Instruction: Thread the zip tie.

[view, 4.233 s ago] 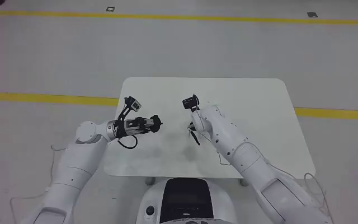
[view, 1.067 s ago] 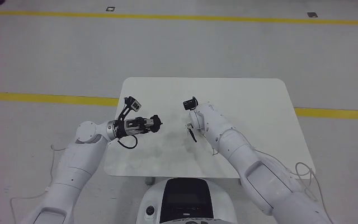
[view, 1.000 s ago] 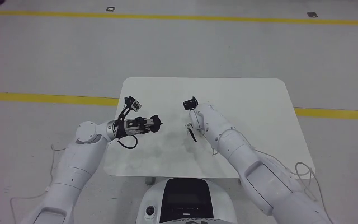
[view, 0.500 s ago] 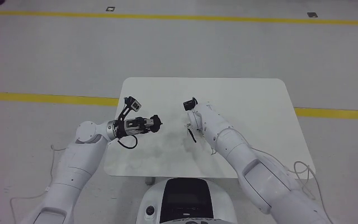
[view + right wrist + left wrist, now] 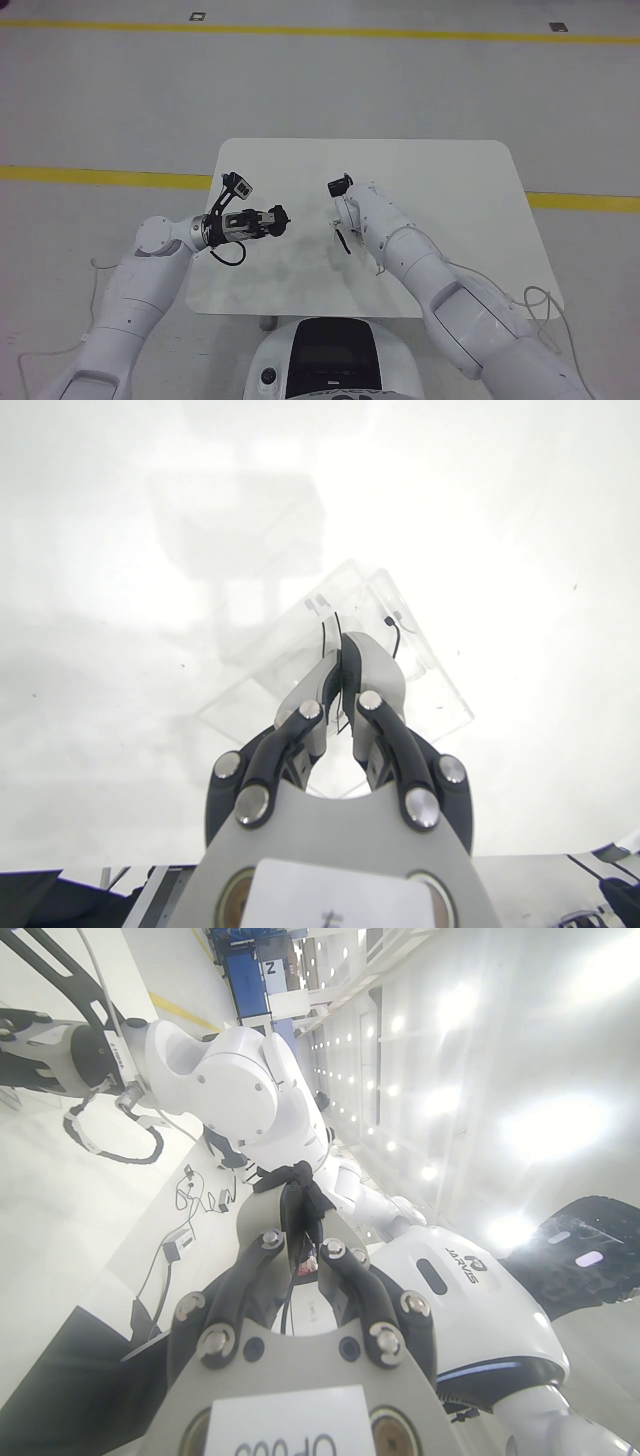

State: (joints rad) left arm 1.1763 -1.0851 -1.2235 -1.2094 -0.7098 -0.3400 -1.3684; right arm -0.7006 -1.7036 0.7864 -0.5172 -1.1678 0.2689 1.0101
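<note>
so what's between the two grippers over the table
In the top view the table between the left gripper and the right gripper looks bare; the right wrist view shows a clear tray below the right one.

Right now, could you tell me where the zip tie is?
In the right wrist view, the zip tie is pinched in the right pincer, over the clear tray.

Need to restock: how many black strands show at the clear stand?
3 black strands: two rise by the right gripper, one pinched in it; the third stands apart at the clear stand. The gripper may hide more.
</note>
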